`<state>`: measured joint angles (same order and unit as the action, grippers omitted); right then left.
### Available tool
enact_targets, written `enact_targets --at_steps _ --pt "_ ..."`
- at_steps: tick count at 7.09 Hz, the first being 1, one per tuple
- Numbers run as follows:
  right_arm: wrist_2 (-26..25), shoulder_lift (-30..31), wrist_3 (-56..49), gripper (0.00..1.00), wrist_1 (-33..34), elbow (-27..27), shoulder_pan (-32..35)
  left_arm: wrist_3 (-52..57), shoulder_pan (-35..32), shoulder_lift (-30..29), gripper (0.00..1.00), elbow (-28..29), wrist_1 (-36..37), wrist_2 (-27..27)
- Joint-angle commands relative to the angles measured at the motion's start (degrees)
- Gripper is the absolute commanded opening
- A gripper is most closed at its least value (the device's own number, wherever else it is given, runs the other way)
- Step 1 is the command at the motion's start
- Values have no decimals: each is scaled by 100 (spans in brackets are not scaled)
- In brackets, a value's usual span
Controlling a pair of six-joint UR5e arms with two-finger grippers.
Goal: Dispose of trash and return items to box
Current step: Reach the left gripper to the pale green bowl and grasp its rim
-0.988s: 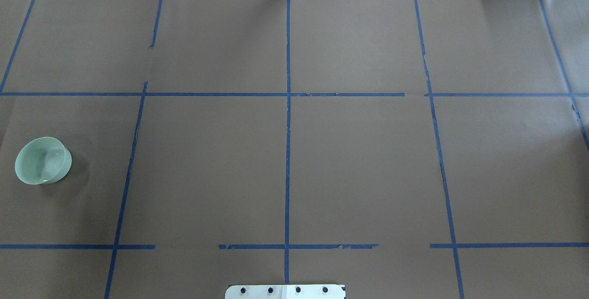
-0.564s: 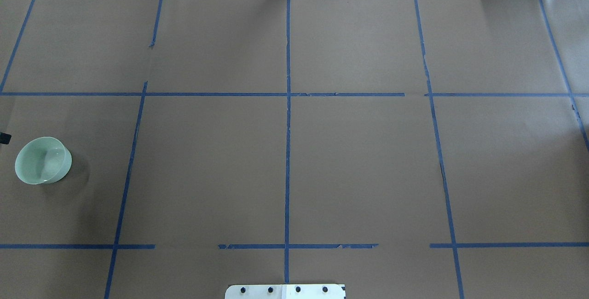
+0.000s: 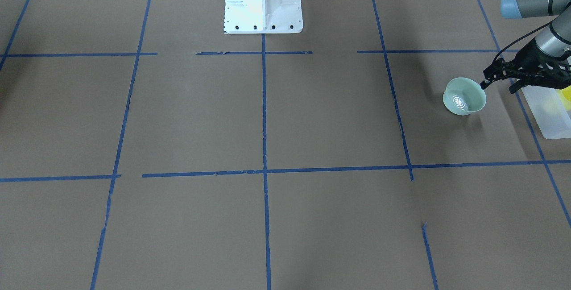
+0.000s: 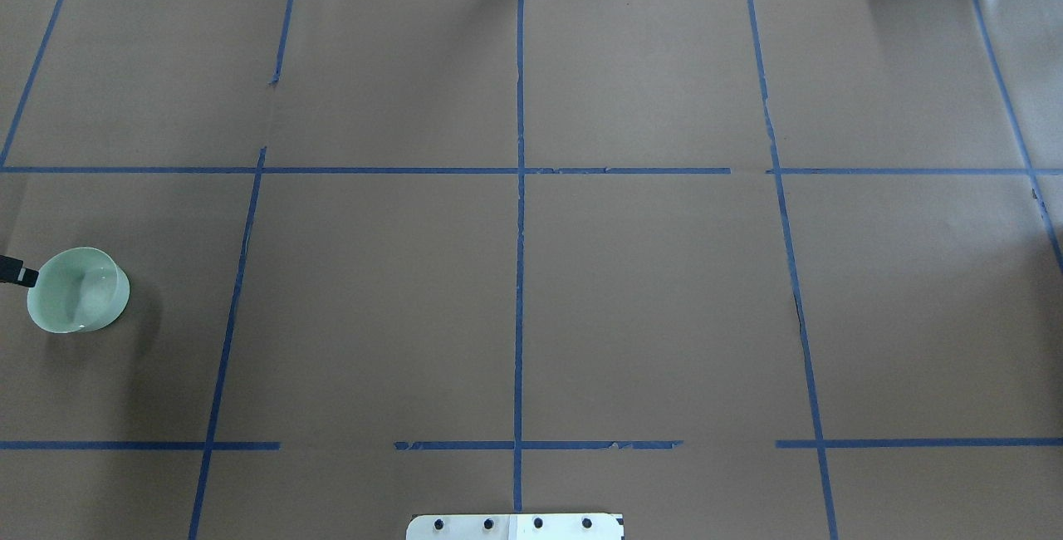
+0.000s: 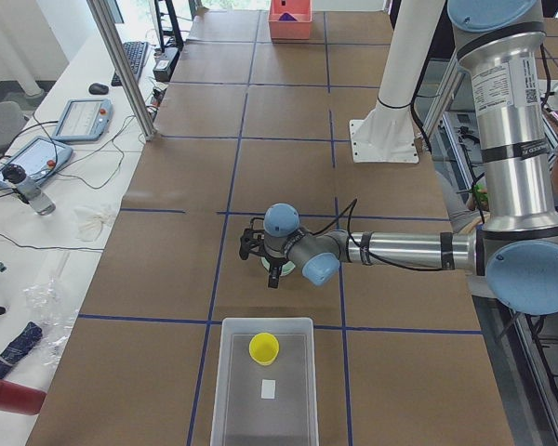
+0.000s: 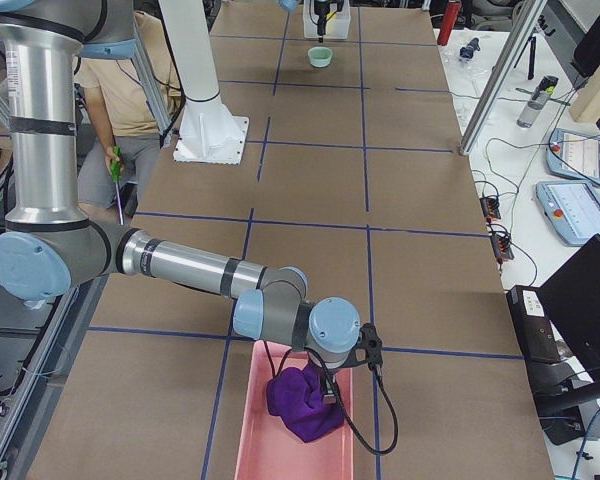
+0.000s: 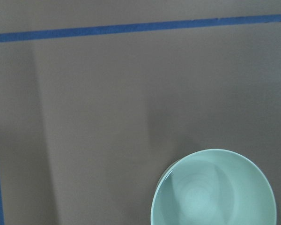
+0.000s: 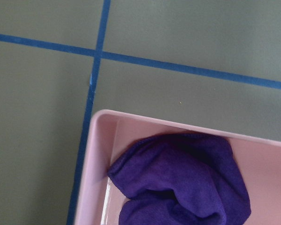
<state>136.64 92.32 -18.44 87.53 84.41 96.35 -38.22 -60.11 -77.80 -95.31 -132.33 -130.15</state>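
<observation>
A pale green bowl (image 3: pixel 464 97) stands upright on the brown table near the left end; it also shows in the overhead view (image 4: pixel 77 301) and the left wrist view (image 7: pixel 213 192). My left gripper (image 3: pixel 498 87) is open and empty, low beside the bowl's rim, between the bowl and the box. One fingertip (image 4: pixel 18 274) shows at the overhead view's left edge. The frosted box (image 5: pixel 288 409) holds the yellow cup (image 5: pixel 263 347). My right gripper hovers over a purple cloth (image 8: pixel 182 187) in a pink tray (image 8: pixel 98 154). It is open.
A white post stands at the table's middle edge. A small white scrap (image 5: pixel 268 388) lies in the box beside the cup. An operator (image 6: pixel 130 80) sits behind the post. Blue tape lines grid the table.
A left fingertip has come into the overhead view at its left edge and now reaches the bowl's rim. The bowl has not moved.
</observation>
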Motion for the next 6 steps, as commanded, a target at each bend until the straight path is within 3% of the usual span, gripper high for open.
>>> enact_targets --at_steps 1,3,4,6 --pt "108 102 618 100 54 863 -115 -158 384 -85 100 179 -92 69" --pt "397 181 1480 100 45 1488 -440 -203 753 -138 100 232 -109 348" --pt "407 260 1632 100 36 1560 -546 -203 807 -156 82 250 -109 446" --pt "407 339 1634 100 10 1561 -565 -186 817 -234 25 381 -92 464"
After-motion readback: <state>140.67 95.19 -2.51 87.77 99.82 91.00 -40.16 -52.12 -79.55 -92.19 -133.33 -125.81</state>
